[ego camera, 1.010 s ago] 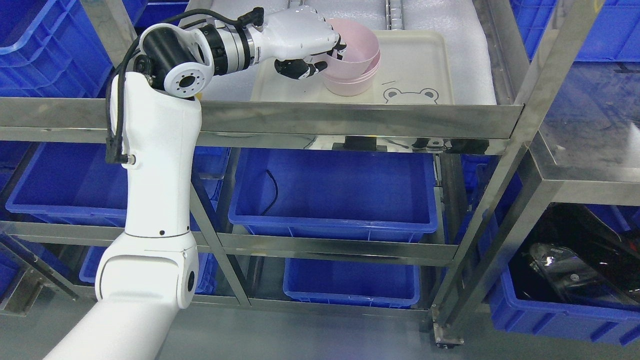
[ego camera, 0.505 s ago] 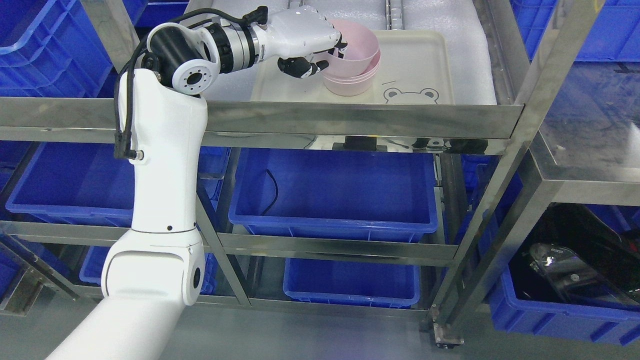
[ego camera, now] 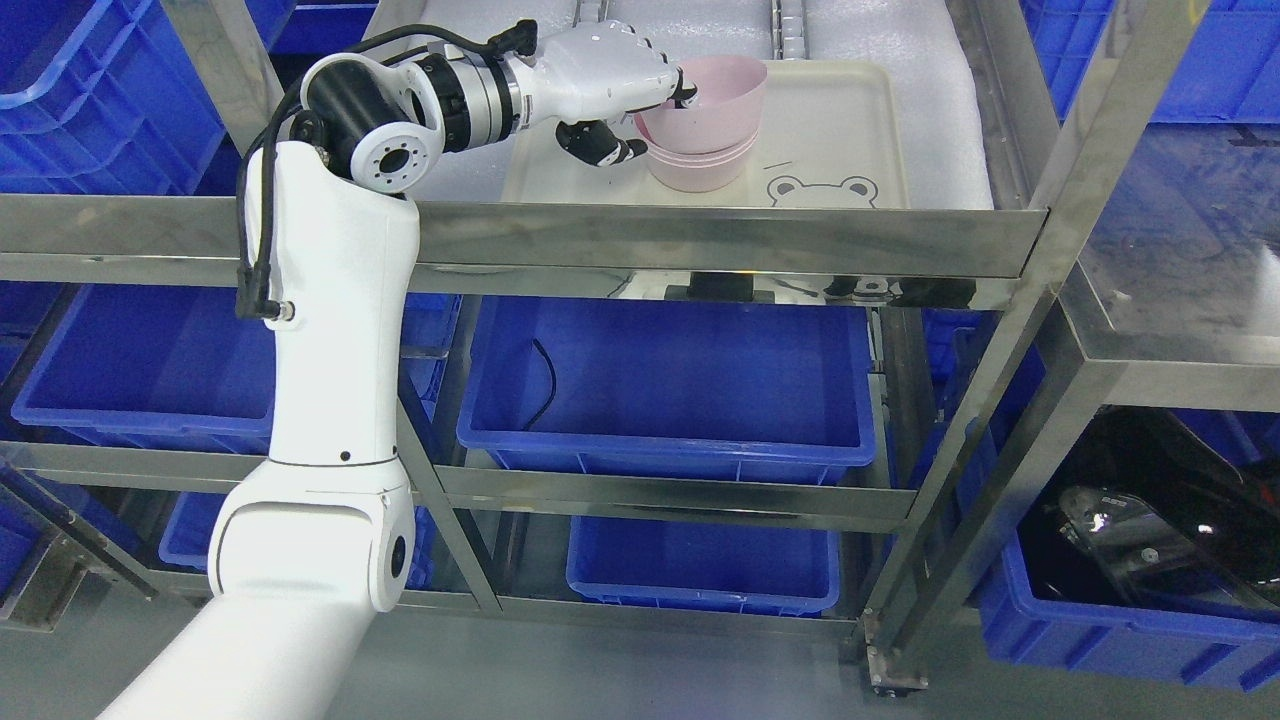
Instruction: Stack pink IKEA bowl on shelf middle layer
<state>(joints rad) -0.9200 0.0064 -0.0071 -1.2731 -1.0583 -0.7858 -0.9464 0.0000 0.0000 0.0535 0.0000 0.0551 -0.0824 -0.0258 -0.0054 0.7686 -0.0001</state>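
Observation:
A pink bowl (ego camera: 715, 105) sits nested in the top of a short stack of pink bowls (ego camera: 700, 170) on a cream tray (ego camera: 850, 120) on the metal shelf. It stands higher than the bowls under it. My left hand (ego camera: 650, 120) pinches its left rim, fingers over the edge and thumb on the outer wall. The arm rises from the lower left in front of the shelf. My right arm does not show.
The tray has a bear face printed near its front edge (ego camera: 822, 190). A steel rail (ego camera: 700, 240) fronts the shelf. Blue bins (ego camera: 665, 395) fill the lower levels and both sides. A steel post (ego camera: 1090, 130) slants at the right.
My left hand has shifted slightly right and the held bowl has turned from tilted to nearly level over the stack.

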